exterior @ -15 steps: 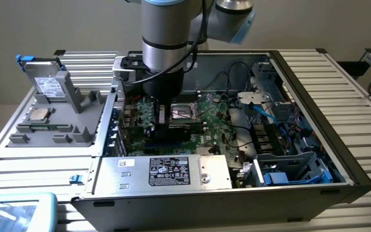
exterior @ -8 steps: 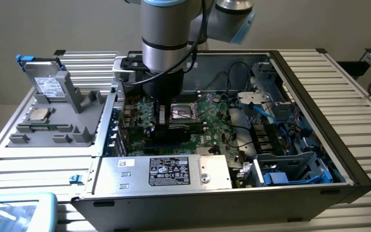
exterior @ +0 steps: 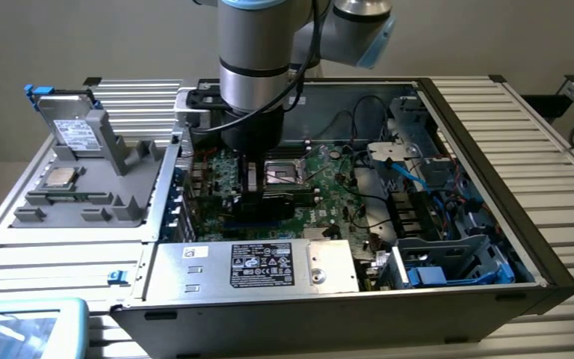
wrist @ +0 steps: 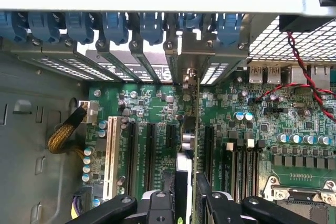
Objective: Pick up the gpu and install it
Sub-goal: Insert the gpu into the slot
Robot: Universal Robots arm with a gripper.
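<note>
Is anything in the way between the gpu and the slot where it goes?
Nothing visible is. The gripper holds the gpu on edge right over the black slots of the motherboard, and no cable or loose part lies across them there. I cannot tell whether it already sits in a slot.

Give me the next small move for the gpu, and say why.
Probably ease the gpu straight down: the claw grips it edge-on above a motherboard slot, with its metal bracket lined up beside the rear slot covers.

Robotics lab: opened computer case (exterior: 317, 318) on slatted table (exterior: 551, 127).
</note>
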